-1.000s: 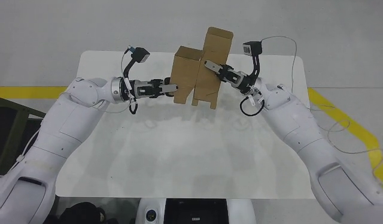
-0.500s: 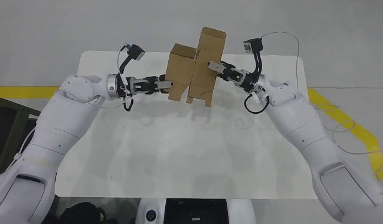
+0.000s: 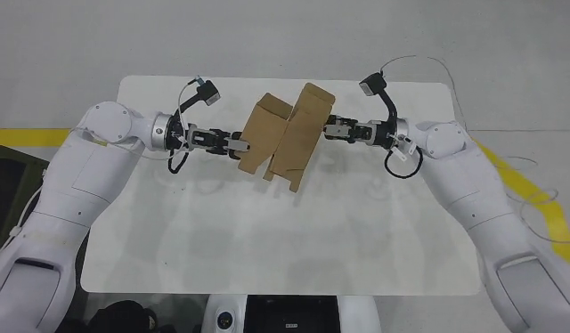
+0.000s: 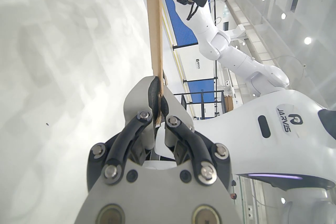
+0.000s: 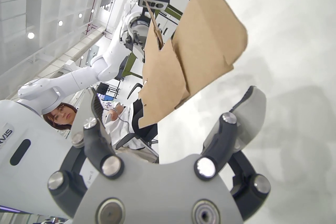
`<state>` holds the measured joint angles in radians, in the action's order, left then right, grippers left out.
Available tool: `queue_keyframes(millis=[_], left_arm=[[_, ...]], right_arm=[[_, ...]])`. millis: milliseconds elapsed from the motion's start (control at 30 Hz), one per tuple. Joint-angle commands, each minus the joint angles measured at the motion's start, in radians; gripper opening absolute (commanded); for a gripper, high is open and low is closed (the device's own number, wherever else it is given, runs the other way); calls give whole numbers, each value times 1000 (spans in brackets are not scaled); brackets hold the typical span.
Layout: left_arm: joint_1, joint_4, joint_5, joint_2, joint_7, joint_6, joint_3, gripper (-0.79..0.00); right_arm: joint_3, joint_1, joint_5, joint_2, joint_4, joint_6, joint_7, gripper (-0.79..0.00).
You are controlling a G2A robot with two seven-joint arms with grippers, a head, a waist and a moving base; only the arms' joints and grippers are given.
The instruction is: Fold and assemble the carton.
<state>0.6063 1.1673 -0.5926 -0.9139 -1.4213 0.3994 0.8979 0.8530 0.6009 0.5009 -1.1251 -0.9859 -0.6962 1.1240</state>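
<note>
- Spanning the gap between two white robot arms, a brown cardboard carton (image 3: 283, 137) is seen from above, over the far middle of a white table (image 3: 267, 244).
- The carton is only partly formed: two long panels are leaned side by side and tilted, and short flaps are left sticking out at the end nearer the robot.
- The left pincer (image 3: 239, 146) is clamped on the carton's left edge.
- In the left wrist view, a thin edge of cardboard is pinched between the two dark pads (image 4: 153, 87), and the sheet is seen edge-on, running away from them.
- The right pincer (image 3: 329, 128) is held just beside the carton's right edge, with its fingers spread wide and nothing caught between them.
- In the right wrist view, the carton is seen ahead of the right pincer's fingertips and apart from them, with its notched flaps turned toward the camera.
- Whether the carton's lowest flaps are touching the table cannot be told.
- Both arms are stretched inward from opposite sides of the table, with the wrists nearly level with each other.
- A yellow floor line (image 3: 27, 137) is seen beyond the table's left and right edges.
</note>
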Motion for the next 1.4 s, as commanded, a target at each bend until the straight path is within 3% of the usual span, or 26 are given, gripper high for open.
queue_keyframes(millis=[0,633,700,767,800,967,1133,1200,1300,1367], left_arm=[[6,11,-9,3,-24,-24,-4,-785],[59,111,-40,28,-105,-105,-44,-785],[56,108,-41,29,-103,-104,-49,-785],[53,107,-43,29,-103,-103,-53,-785],[52,106,-45,30,-102,-102,-55,-785],[50,100,-47,31,-92,-92,-63,-785],[46,94,-50,33,-89,-89,-76,-785],[44,93,-55,33,-89,-90,-80,-785],[40,92,-58,34,-90,-90,-85,-785],[38,90,-60,35,-90,-90,-88,-785]], right_arm=[[6,18,2,13,-6,19,19,0],[16,107,58,66,-84,42,42,-3],[10,111,71,68,-97,47,47,-166],[4,114,80,71,-107,53,53,-394],[1,116,85,72,-113,56,56,-437],[-19,116,89,78,-133,71,71,-563],[-36,112,100,83,-140,77,77,-610],[-43,111,107,84,-147,80,81,-705],[-49,108,117,88,-149,82,82,-785],[-54,107,121,90,-150,82,82,-785]])
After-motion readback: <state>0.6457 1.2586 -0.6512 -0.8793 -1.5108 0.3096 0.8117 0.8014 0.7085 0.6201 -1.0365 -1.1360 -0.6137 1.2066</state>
